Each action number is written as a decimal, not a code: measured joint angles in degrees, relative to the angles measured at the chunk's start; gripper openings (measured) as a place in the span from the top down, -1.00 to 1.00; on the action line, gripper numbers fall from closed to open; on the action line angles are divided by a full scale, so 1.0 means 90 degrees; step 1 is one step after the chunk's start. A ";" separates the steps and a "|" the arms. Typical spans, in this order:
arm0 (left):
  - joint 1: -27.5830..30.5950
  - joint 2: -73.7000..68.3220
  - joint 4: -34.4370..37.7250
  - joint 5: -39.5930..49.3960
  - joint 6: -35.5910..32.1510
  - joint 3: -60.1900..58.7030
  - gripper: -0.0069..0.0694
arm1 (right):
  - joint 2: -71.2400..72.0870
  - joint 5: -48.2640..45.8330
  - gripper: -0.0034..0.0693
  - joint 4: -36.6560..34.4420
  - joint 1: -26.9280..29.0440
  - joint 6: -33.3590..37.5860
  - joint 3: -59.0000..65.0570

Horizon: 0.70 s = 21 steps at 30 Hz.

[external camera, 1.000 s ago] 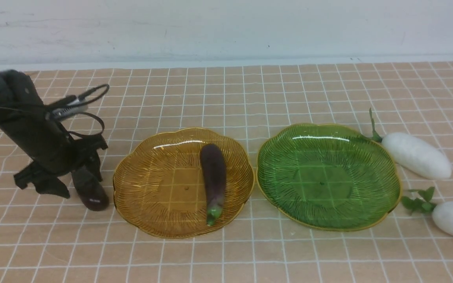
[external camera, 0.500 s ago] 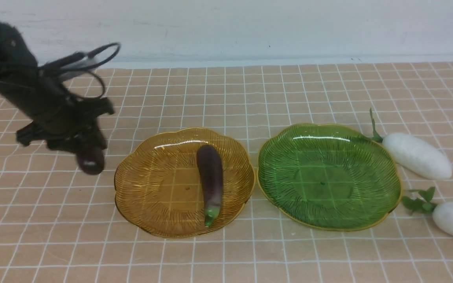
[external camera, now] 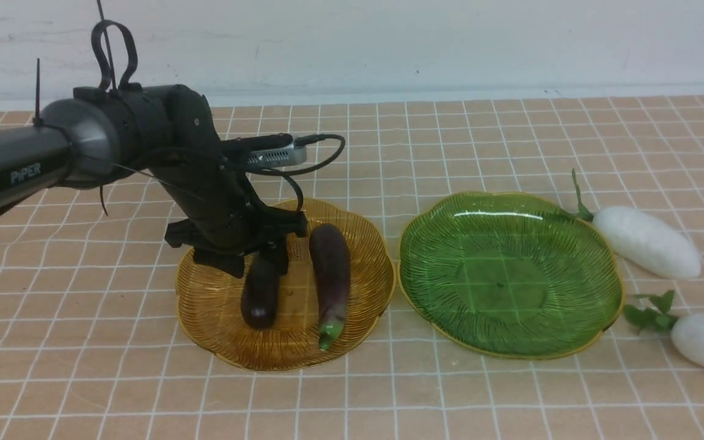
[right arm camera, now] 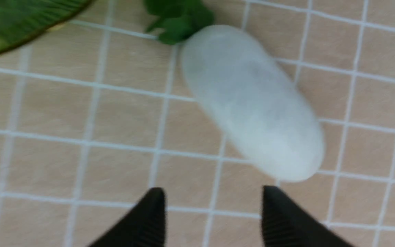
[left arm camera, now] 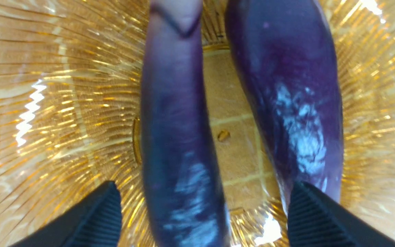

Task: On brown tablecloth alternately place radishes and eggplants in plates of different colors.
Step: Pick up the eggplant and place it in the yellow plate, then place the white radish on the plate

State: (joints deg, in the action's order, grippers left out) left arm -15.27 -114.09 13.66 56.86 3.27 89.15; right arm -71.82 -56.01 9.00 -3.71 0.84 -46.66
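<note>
Two eggplants: both lie side by side in the amber plate [external camera: 205, 330] with a gap between them. The darker eggplant [external camera: 260, 296] is on the robot's left and the green-tipped eggplant [external camera: 330, 275] on its right.
Plates: the green plate [external camera: 618, 293] sits just to the right of the amber plate, their rims close together.
Left pincer [external camera: 256, 264]: over the amber plate with its jaws spread wide. The darker eggplant lies between the fingers [left arm camera: 94, 219]. The wrist view shows bare plate between it and either pad, so nothing is gripped.
Right pincer [right arm camera: 214, 192]: low over the cloth [external camera: 83, 366], jaws parted with only cloth between them.
Near radish [right arm camera: 252, 99]: on the cloth just past the right fingertips, not between them. Its leaves point toward the green plate.
Far radish [external camera: 648, 241]: on the cloth beside the green plate's far right rim, with its leaf stalk reaching that rim.
</note>
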 joint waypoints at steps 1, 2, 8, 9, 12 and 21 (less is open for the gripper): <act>0.0000 0.0000 0.0000 0.0082 -0.0032 0.0055 -0.74 | -0.0239 0.0059 -0.11 0.0169 0.0000 -0.0007 -0.0074; 0.0000 0.0000 0.0000 0.0128 -0.0050 0.0086 -0.73 | -0.0474 0.0147 -0.27 0.0347 0.0000 -0.0007 -0.0142; 0.0000 0.0000 0.0000 0.0239 -0.0100 0.0183 -0.69 | -0.1381 0.0474 -0.64 0.0827 0.0000 -0.0007 -0.0353; 0.0000 0.0000 0.0000 0.0257 -0.0103 0.0188 -0.68 | -0.1552 0.0516 -0.68 0.0898 0.0000 -0.0007 -0.0379; 0.0000 0.0000 0.0000 0.0279 -0.0108 0.0188 -0.69 | -0.2114 0.0716 -0.74 0.1303 0.0000 -0.0019 -0.0448; 0.0000 0.0000 0.0000 0.0285 -0.0115 0.0188 -0.69 | -0.3216 0.1164 -0.53 0.2222 0.0000 -0.0032 -0.0522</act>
State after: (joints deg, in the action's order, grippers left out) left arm -15.27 -114.09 13.66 59.42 2.23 90.84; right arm -100.77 -45.53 28.99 -3.71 0.55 -51.36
